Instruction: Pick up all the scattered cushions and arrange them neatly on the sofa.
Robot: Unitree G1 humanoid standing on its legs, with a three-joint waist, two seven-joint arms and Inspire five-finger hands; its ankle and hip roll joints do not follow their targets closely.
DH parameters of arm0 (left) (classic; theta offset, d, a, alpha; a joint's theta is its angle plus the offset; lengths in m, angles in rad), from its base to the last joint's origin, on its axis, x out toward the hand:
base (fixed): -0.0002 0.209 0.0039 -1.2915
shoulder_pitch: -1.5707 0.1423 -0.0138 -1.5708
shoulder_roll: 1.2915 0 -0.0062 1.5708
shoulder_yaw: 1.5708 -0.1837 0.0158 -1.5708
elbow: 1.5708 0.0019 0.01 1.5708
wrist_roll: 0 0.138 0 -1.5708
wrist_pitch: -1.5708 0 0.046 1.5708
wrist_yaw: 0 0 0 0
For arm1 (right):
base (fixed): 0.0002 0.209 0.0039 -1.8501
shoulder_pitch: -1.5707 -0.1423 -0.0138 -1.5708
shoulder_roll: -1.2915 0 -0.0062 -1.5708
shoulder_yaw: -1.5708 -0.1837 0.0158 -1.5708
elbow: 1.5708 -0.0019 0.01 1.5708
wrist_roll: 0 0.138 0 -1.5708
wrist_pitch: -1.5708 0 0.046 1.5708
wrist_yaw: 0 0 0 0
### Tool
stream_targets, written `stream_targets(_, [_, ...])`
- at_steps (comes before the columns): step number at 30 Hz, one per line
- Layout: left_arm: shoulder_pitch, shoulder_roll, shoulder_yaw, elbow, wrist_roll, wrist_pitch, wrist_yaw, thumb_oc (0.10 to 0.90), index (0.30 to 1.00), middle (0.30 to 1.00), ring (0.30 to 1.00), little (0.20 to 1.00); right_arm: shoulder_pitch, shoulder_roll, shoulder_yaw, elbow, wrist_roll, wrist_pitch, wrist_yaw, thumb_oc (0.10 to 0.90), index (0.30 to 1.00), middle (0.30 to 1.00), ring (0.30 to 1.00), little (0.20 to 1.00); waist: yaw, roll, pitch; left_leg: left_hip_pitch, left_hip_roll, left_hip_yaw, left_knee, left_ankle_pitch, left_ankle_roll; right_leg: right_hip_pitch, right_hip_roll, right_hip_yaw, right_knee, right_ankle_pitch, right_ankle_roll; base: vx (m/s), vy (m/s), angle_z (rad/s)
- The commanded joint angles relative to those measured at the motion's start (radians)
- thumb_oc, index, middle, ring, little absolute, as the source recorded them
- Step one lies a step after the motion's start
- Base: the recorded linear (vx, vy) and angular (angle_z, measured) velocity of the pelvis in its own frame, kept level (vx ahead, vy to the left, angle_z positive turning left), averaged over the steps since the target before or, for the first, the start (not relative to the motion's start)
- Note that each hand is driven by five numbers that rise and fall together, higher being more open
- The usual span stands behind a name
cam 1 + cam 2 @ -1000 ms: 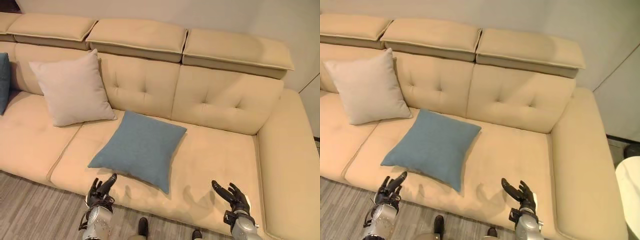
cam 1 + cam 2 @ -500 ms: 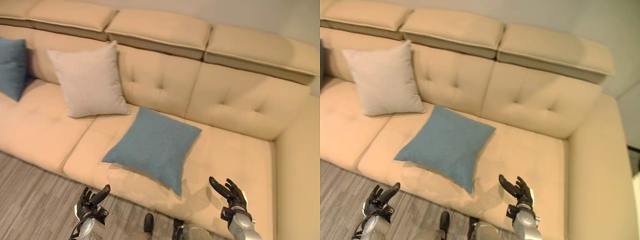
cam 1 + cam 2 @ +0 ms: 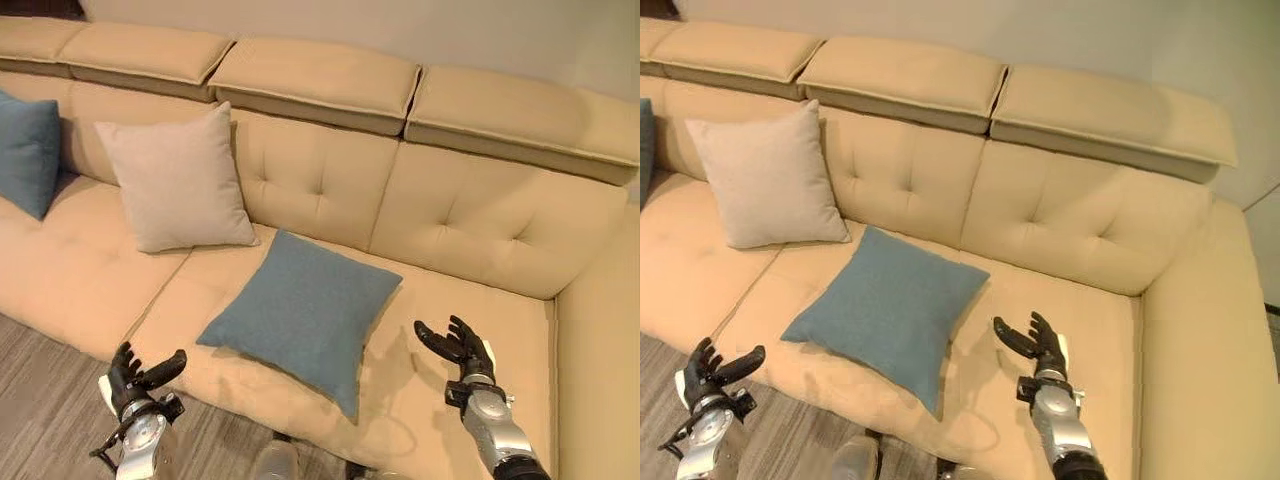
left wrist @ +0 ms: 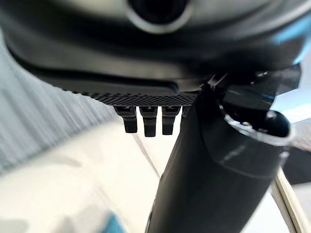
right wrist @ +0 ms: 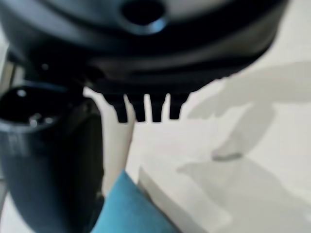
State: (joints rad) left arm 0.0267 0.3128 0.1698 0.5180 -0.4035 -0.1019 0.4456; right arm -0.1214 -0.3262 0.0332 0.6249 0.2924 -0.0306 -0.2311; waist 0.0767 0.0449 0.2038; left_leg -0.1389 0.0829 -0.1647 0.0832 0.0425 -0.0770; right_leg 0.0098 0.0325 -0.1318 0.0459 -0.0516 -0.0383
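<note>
A blue cushion (image 3: 305,314) lies flat and askew on the seat of the beige sofa (image 3: 470,215), one corner pointing toward the front edge. It is the piece not yet arranged. A cream cushion (image 3: 176,180) leans upright against the backrest further along the sofa, and a second blue cushion (image 3: 27,152) stands against the backrest beyond it.

The step in hand looks like the reach for the flat blue cushion. The right hand (image 3: 455,345) hovers over the seat just beside that cushion, fingers spread and relaxed, holding nothing. The left hand (image 3: 138,377) hangs at the sofa's front edge, near the cushion's other side, fingers likewise open and empty.

The next move probably calls for both hands to close in on opposite sides of the blue cushion, lift it, and stand it against the backrest beside the cream one.

The blue cushion is square, woven and matte, soft enough to sag under a one-sided grip. The sofa's upholstery is smooth with button tufts in the backrest and padded headrest blocks on top. Grey wood-grain floor (image 3: 50,400) runs in front of the sofa.
</note>
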Motion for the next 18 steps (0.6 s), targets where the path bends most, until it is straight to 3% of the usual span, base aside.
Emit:
stream_targets(1, [-0.101,0.126,-0.039,-0.031,0.058,-0.067,-0.013,0.800,0.900,0.900,0.900,0.900,-0.088,-0.010,0.023,-0.015,-0.006,-0.058,0.003,0.800,0.900,0.900,0.900,0.900,0.002,-0.046,-0.085,0.023,-0.044,0.031,-0.019,-0.074,0.016,0.036,-0.122,0.021,0.023,-0.065,0.110,0.10,0.134,-0.22])
stream_targets(7, [-0.268,0.127,-0.157,-0.016,0.040,-0.064,-0.025,0.800,0.900,0.900,0.900,0.900,-0.270,-0.023,0.074,-0.024,-0.035,-0.070,-0.066,0.800,0.900,0.900,0.900,0.900,-0.002,-0.027,-0.050,-0.035,-0.063,0.072,-0.036,-0.083,0.048,-0.064,-0.145,0.057,0.005,-0.031,0.129,-0.07,0.143,-0.23])
stream_targets(11, [-0.494,0.110,-0.290,0.106,0.029,-0.070,0.009,0.800,0.900,0.900,0.900,0.900,-0.560,-0.031,0.168,0.097,0.016,-0.078,-0.112,0.800,0.900,0.900,0.900,0.900,-0.008,-0.008,0.050,-0.177,-0.082,0.093,-0.036,-0.047,0.056,-0.215,-0.153,0.079,-0.008,0.043,0.131,-0.24,0.095,-0.11])
stream_targets(18, [-0.635,0.093,-0.398,0.272,0.036,-0.026,-0.036,0.800,0.900,0.900,0.900,0.900,-0.731,-0.021,0.322,0.181,0.036,-0.026,-0.068,0.800,0.900,0.900,0.900,0.900,-0.007,-0.008,0.104,-0.218,-0.085,0.109,-0.066,-0.007,0.049,-0.265,-0.147,0.101,-0.044,0.084,0.133,-0.04,0.026,-0.17])
